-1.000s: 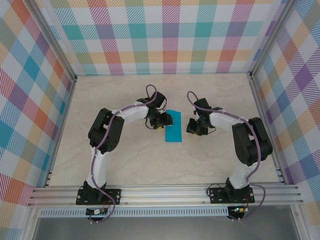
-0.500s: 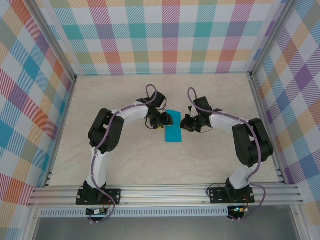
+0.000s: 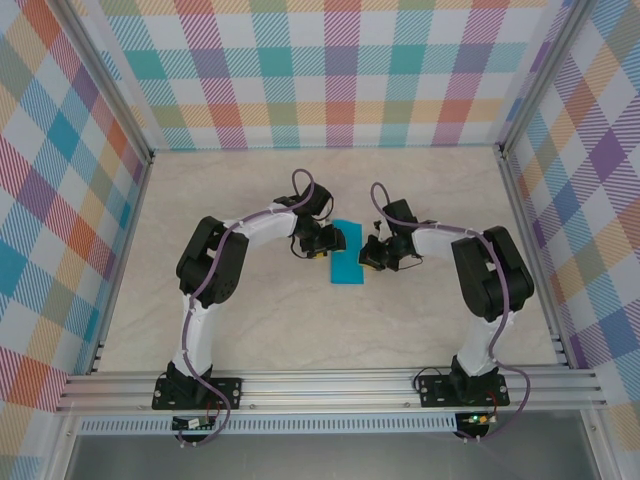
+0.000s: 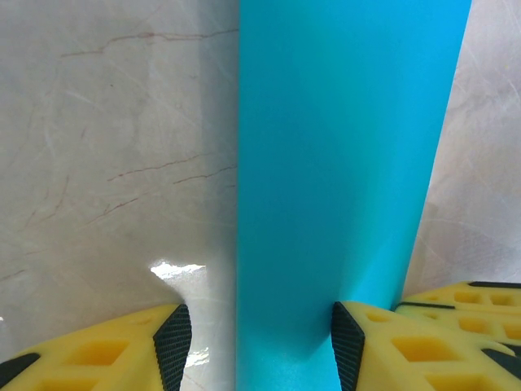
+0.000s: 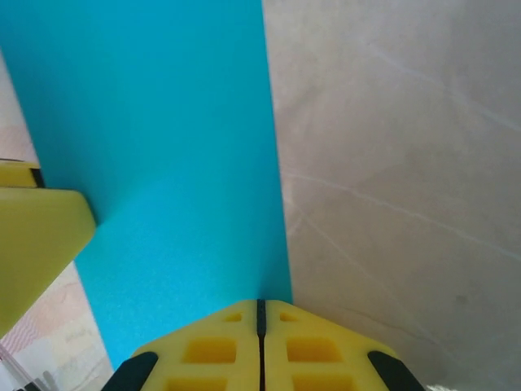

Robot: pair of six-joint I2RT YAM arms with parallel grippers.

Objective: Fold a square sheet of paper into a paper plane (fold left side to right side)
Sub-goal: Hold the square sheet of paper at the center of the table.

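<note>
Plaid walls (image 3: 340,60) box in a pale, marble-patterned table (image 3: 250,320), and near its middle we see the teal sheet of paper (image 3: 348,262) lying flat as a narrow upright rectangle, which we take to be the square already doubled over left to right. Both arms reach in from either side. The left gripper (image 3: 325,243) sits at the sheet's upper left with its jaws parted and nothing clamped. From its wrist camera, one of its fingers (image 4: 172,346) rests over bare table just left of the paper and the other over the blue. We judge this stance pins the folded edge so the sheet cannot slide. The right gripper (image 3: 368,253) is clenched, its tips meeting exactly at the paper's right edge (image 5: 273,204), probably to press the loose edges down. We cannot tell whether those tips nip the paper or merely touch it, since the contact is hidden beneath them. Neither wrist camera shows the sheet's lower end, and no crease or layering is visible.
</note>
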